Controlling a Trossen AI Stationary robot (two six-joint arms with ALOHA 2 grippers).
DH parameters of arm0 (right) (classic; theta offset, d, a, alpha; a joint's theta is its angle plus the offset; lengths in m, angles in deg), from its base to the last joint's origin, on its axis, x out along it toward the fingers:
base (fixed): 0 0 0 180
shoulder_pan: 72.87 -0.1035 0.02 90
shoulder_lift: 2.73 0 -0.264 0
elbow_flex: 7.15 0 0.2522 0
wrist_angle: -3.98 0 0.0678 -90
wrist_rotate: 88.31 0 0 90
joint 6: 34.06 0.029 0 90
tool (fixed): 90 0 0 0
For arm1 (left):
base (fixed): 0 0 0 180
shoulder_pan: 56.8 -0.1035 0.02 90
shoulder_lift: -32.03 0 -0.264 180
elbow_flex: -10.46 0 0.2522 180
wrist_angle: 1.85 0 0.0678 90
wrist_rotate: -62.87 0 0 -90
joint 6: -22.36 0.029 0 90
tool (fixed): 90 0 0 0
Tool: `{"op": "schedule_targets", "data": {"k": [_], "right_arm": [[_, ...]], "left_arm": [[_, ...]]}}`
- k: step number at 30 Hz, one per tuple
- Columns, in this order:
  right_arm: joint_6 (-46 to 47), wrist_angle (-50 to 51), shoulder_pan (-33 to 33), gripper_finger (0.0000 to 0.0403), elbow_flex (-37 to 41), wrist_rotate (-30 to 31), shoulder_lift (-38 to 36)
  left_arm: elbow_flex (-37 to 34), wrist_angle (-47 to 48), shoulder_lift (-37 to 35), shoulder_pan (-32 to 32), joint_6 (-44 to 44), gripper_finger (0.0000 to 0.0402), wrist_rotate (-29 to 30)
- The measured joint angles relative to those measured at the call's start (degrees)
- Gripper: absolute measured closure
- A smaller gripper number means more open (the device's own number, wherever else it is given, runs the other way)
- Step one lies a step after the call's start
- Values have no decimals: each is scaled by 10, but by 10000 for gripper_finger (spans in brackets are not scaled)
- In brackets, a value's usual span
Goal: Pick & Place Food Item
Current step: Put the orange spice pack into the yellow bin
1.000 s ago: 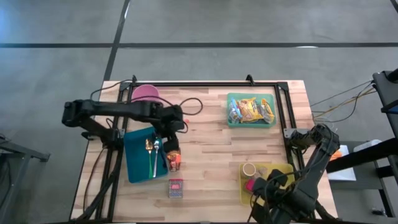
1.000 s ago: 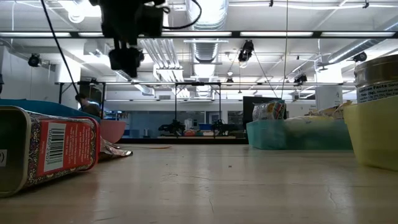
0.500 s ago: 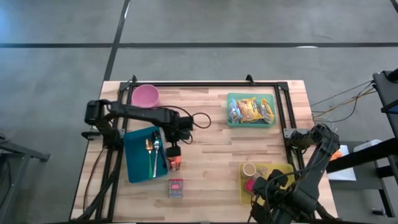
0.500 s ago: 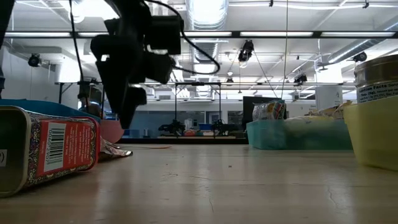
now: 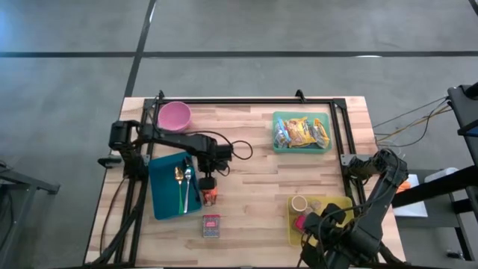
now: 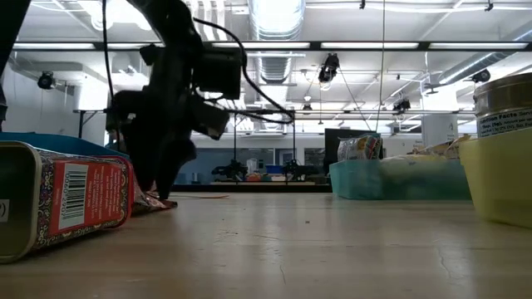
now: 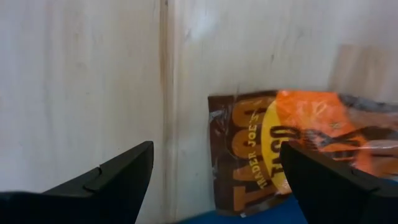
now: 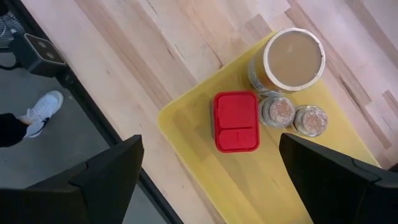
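Lower and farther forward than a second ago, the left end effector (image 5: 208,181) now hangs right over the orange-and-brown snack packet (image 5: 210,196), where earlier it was well above it. Its fingers (image 7: 106,180) stand wide apart and hold nothing; in the left wrist view the packet (image 7: 292,155) lies flat on the wood between and just ahead of them (printed lettering facing up). That reads as the end of the approach, so the next step is probably a short descent and a close on the packet. The right end effector (image 8: 205,180), also open and empty, waits above the yellow tray (image 5: 340,203), unchanged over the second.

The packet sits just beside the blue tray (image 5: 164,187), which carries cutlery, and a little back from a small red tin (image 5: 211,226). A teal bin of snacks (image 5: 301,133) stands well apart toward the right. The tabletop (image 5: 254,179) is pale butcher-block wood with a dark rail frame. Beyond it, the low view shows a large hall with strip lights and ducting overhead.
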Motion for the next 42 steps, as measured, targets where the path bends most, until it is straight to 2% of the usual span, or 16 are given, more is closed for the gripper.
{"op": "schedule_targets", "data": {"k": [11, 14, 18, 24, 34, 42], "right_arm": [[-4, 2, 0, 31, 6, 5, 0], [-5, 3, 0, 31, 6, 9, 0], [-5, 4, 0, 31, 6, 9, 0], [-5, 5, 0, 31, 6, 9, 0], [-4, 7, 0, 31, 6, 10, 0], [-10, 9, 0, 31, 6, 10, 0]], "left_arm": [[-46, -47, -6, 12, -10, 48, -2], [-47, -54, -6, 19, -11, 61, 5], [-48, -59, -4, 27, -10, 111, 17], [-48, -68, -3, 32, -10, 216, 19], [-49, -90, 0, 36, -19, 381, -22], [-44, -78, -3, 35, -30, 398, -35]]}}
